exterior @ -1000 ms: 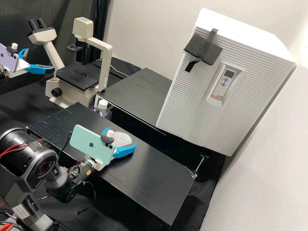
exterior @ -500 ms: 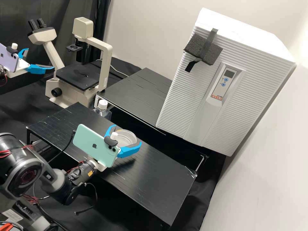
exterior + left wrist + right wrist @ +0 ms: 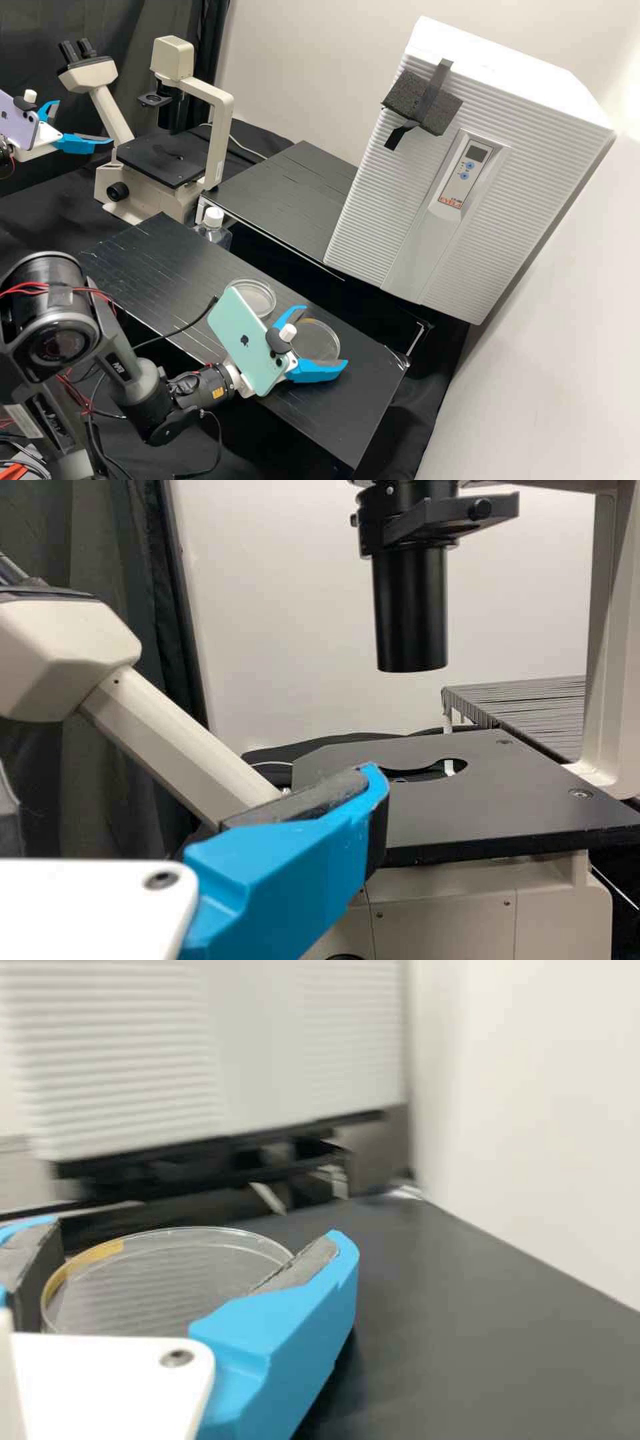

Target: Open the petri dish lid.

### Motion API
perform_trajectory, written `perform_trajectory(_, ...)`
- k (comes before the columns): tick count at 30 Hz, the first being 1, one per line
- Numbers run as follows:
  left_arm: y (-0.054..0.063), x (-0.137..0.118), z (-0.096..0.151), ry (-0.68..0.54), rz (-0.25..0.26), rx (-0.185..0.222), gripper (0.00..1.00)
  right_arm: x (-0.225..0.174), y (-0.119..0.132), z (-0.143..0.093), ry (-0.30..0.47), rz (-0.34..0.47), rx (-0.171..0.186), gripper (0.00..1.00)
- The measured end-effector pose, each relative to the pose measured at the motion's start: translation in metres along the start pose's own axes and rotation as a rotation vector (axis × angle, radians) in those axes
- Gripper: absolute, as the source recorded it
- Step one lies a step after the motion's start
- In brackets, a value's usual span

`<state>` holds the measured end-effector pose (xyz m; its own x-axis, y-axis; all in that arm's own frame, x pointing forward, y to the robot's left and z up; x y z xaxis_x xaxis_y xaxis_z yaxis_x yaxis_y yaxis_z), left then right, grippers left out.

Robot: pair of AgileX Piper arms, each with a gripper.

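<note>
The lid (image 3: 317, 345) is off the dish (image 3: 253, 301), near it on the right, pinched between the 2 fingers of the right tool (image 3: 325, 335). From here I can't tell if it touches the table (image 3: 333, 413). It's clear, with a tan patch on its rim. The dish sits open on the black table, partly behind the green phone (image 3: 243, 340) on the right arm. Well to the left of the dish, the left tool (image 3: 85, 121) has its 2 fingers spread. Beyond the dish and left are a bottle (image 3: 213, 233) and a microscope (image 3: 160, 160); beyond it and right, a big white box (image 3: 380, 207).
</note>
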<state>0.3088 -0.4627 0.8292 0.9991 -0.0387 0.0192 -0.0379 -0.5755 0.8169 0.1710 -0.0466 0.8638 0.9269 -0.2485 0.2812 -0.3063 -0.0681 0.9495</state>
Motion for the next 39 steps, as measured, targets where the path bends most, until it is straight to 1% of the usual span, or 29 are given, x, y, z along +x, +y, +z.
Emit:
perform_trajectory(2, 0.0, 0.0, 0.0, 0.0, 0.0, 0.0, 1.0, 0.001, 0.0, 0.002, -0.007, 0.003, 0.002, 0.0)
perform_trajectory(4, 0.0, 0.0, 0.0, 0.0, 0.0, 0.0, 1.0, 0.001, 0.0, 0.003, -0.01, 0.001, -0.005, 0.0)
perform_trajectory(13, 0.0, 0.0, 0.0, 0.0, 0.0, 0.0, 1.0, 0.001, -0.001, 0.002, -0.007, -0.004, -0.007, 0.0)
perform_trajectory(15, 0.0, 0.0, 0.0, 0.0, 0.0, 0.0, 1.0, 0.001, -0.001, 0.002, -0.006, -0.005, -0.016, 0.0)
perform_trajectory(18, 0.0, 0.0, 0.0, 0.0, 0.0, 0.0, 1.0, 0.0, -0.002, 0.0, 0.003, -0.012, -0.044, 0.0)
perform_trajectory(24, 0.0, 0.0, 0.0, 0.0, 0.0, 0.0, 1.0, -0.003, -0.006, -0.004, 0.024, -0.037, -0.057, 0.0)
perform_trajectory(25, 0.0, 0.0, 0.0, 0.0, 0.0, 0.0, 1.0, -0.003, -0.007, -0.004, 0.026, -0.039, -0.059, 1.0)
perform_trajectory(34, 0.0, 0.0, 0.0, 0.0, 0.0, 0.0, 1.0, -0.003, -0.009, -0.006, 0.036, -0.048, -0.075, 1.0)
perform_trajectory(39, 0.0, 0.0, 0.0, 0.0, 0.0, 0.0, 1.0, -0.003, -0.01, -0.008, 0.052, -0.053, -0.092, 1.0)
